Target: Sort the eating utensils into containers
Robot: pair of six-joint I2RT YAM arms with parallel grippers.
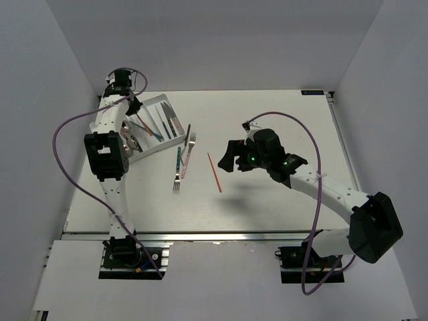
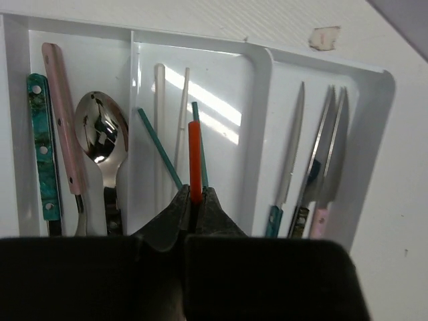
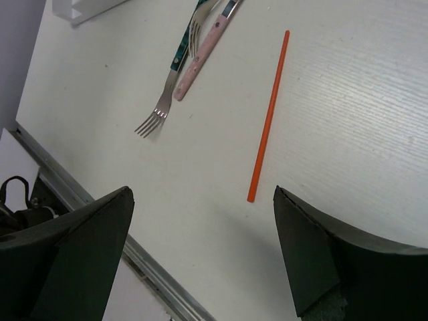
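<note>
The table [image 1: 267,114] was white and matt with a faint wood grain, and a metal rail [image 1: 221,234] ran along its near edge. On it lay: one white plastic cutlery tray [image 1: 162,100] at the far left, set askew to the table's edges; one teal-handled fork [image 1: 178,167] near the middle, tines toward the near edge; one pink-handled fork [image 1: 188,155] touching it, tines toward the far edge; one dark-handled utensil [image 1: 188,131] at their far end, kind not discernible; one orange chopstick [image 1: 214,172] apart to their right.
</note>
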